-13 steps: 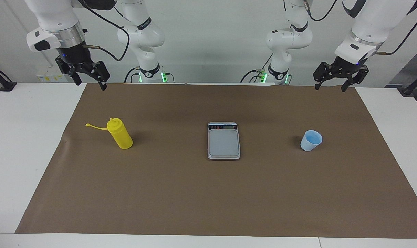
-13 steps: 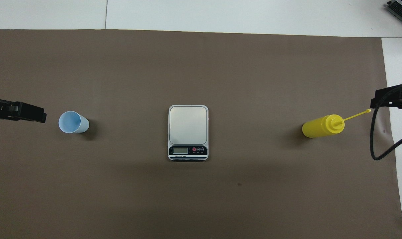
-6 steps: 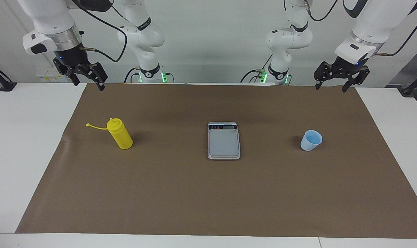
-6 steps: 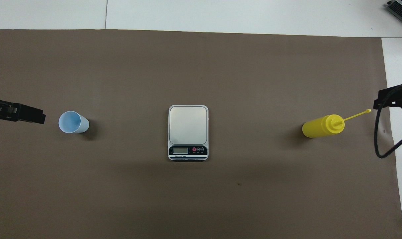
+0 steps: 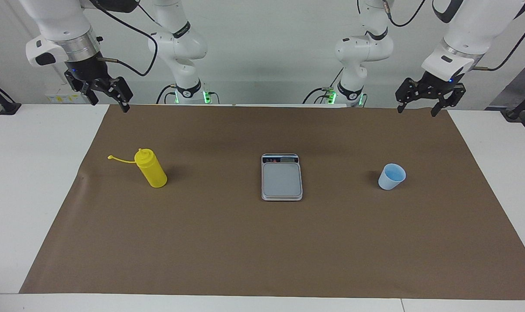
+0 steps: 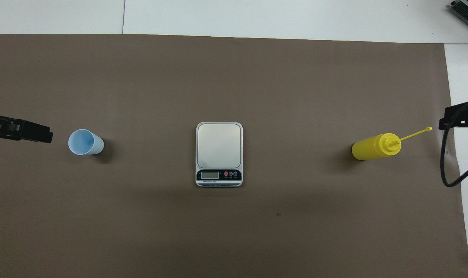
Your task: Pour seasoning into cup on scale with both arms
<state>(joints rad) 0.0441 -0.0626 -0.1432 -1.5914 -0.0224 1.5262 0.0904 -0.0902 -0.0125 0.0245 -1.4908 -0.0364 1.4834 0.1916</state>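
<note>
- right gripper (image 5: 108,104) now closer to the worktop's (image 5: 37,182) edge than a second ago; left gripper (image 5: 417,107) unmoved.
- cup (image 5: 392,176) upright on the brown mat (image 5: 262,242), toward the left arm's end; looks empty.
- scale (image 5: 282,177) mid-mat, plate bare.
- seasoning (image 5: 150,168) standing toward the right arm's end, cap strap sticking out sideways.
- both sets of jaws spread wide, gripping nothing, raised over the mat's left and right sides, well apart from cup and bottle.
</note>
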